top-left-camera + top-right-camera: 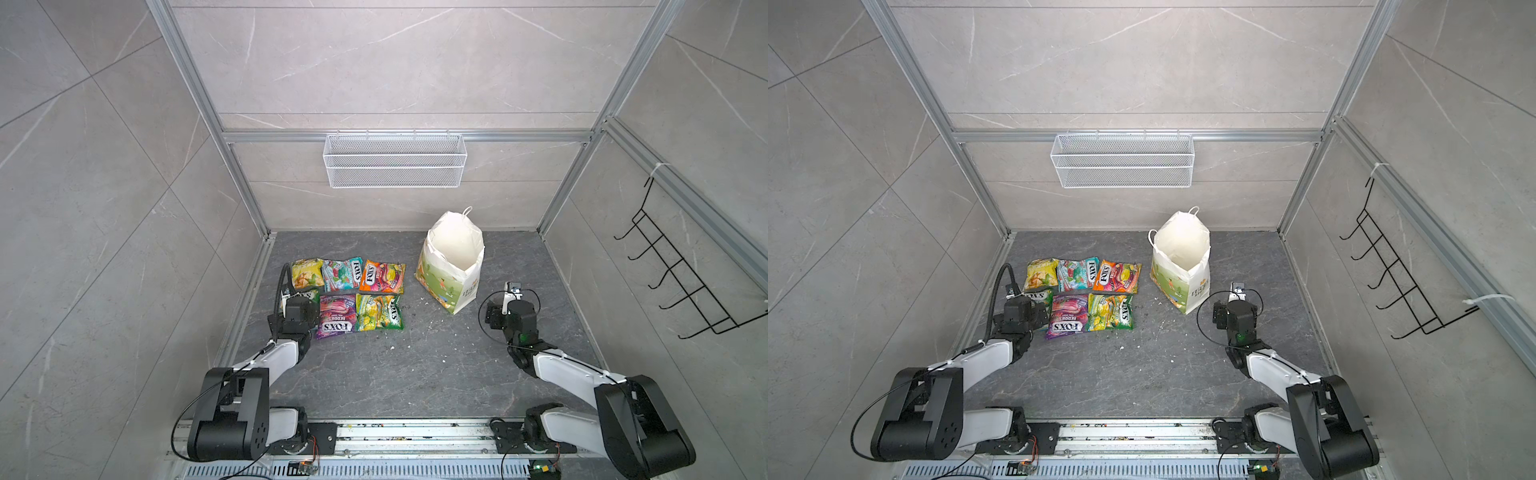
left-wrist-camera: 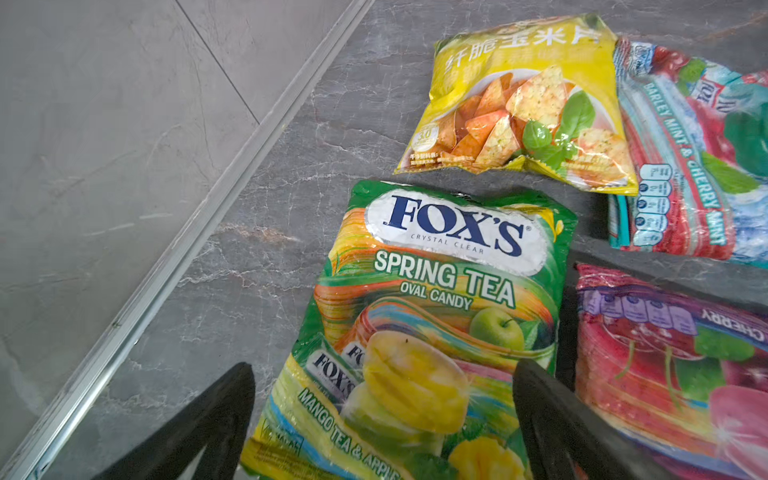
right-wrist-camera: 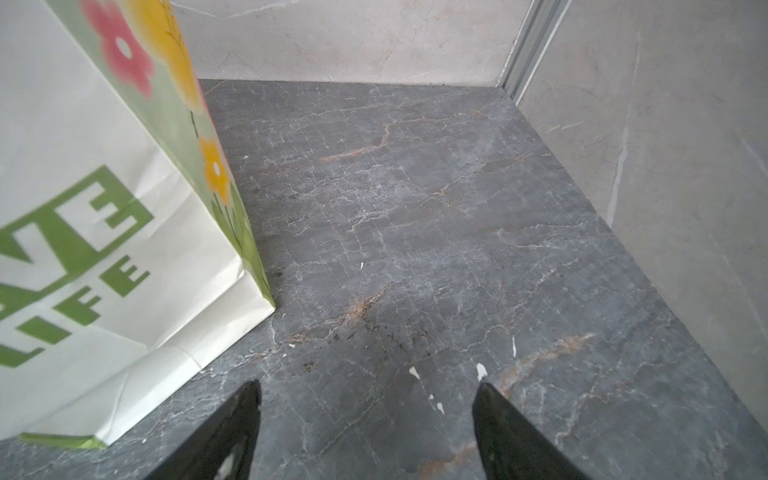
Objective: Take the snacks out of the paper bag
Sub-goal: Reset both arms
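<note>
Several glossy snacks lie flat on the dark floor in two rows: yellow [image 1: 307, 272], teal-red [image 1: 341, 274] and orange [image 1: 382, 277] behind, purple [image 1: 336, 316] and green-yellow [image 1: 380, 312] in front. A green "Spring Tea" packet [image 2: 436, 299] lies at the front left, mostly hidden under my left wrist in both top views. My left gripper [image 2: 384, 370] hangs open just above that packet, its fingers astride the packet's lower end without holding it. The paper bag [image 1: 451, 266] stands upright with its mouth open, and only white inside shows. My right gripper [image 3: 369, 386] is open over bare floor beside the bag [image 3: 104, 249].
A white wire mesh basket [image 1: 395, 162] hangs on the back wall. A black hook rack [image 1: 681, 282] sticks out from the right wall. An aluminium rail [image 2: 166, 257] edges the floor left of the packets. White crumbs [image 1: 415, 345] dot the floor.
</note>
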### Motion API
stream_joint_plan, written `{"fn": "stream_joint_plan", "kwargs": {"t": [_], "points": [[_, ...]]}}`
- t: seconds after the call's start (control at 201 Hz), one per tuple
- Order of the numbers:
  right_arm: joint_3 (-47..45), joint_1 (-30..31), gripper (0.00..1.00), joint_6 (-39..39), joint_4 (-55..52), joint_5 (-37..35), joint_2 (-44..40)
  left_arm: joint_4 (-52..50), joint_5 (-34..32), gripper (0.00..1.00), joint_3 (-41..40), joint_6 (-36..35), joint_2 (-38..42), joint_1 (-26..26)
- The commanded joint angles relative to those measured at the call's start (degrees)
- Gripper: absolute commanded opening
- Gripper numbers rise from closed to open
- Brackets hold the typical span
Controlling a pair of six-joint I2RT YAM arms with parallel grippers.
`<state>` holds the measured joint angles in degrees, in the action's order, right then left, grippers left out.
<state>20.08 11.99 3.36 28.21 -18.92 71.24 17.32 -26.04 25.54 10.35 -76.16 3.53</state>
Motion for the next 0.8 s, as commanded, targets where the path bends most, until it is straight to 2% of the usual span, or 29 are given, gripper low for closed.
{"fn": "stream_joint_plan", "kwargs": {"t": [0.0,0.105,0.174,0.249,0.343,0.393,0.458,0.508,0.612,0.791], "points": [[-0.9,0.2,0.82,-2.4,8.0,-1.0,1.2,11.1,3.5,0.99,-0.2,-2.6,-0.5,-0.1],[-1.0,0.3,0.82,-3.9,10.9,1.0,2.5,13.9,4.8,0.99,-1.2,-5.2,-0.6,-0.1],[-1.0,0.3,0.82,-4.8,13.4,2.1,3.8,14.2,7.9,0.99,-1.0,-7.0,-0.9,0.0],[-2.3,0.4,0.82,-6.3,19.4,3.6,6.3,15.0,10.3,0.98,-1.0,-9.1,-1.4,0.0],[-3.9,0.2,0.83,-6.3,28.2,2.9,11.4,23.6,12.7,0.98,-4.8,-12.7,-1.4,0.0],[-3.8,0.2,0.83,-6.0,27.9,3.2,12.3,30.1,13.2,0.99,-7.4,-13.6,-2.1,0.0],[-4.4,-0.4,0.84,-5.0,29.4,2.9,13.0,33.6,14.8,0.99,-8.9,-14.2,-3.4,-0.1],[-5.2,-1.0,0.84,-4.7,31.8,3.4,14.0,35.0,17.0,0.99,-9.2,-15.2,-4.8,-0.1],[-6.2,-1.4,0.84,-5.2,36.3,5.2,16.3,36.4,17.4,0.99,-10.2,-15.2,-4.7,-0.1],[-6.3,-1.4,0.85,-5.2,35.7,5.8,16.0,43.4,19.0,0.99,-12.4,-15.2,-8.0,-0.6]]}}
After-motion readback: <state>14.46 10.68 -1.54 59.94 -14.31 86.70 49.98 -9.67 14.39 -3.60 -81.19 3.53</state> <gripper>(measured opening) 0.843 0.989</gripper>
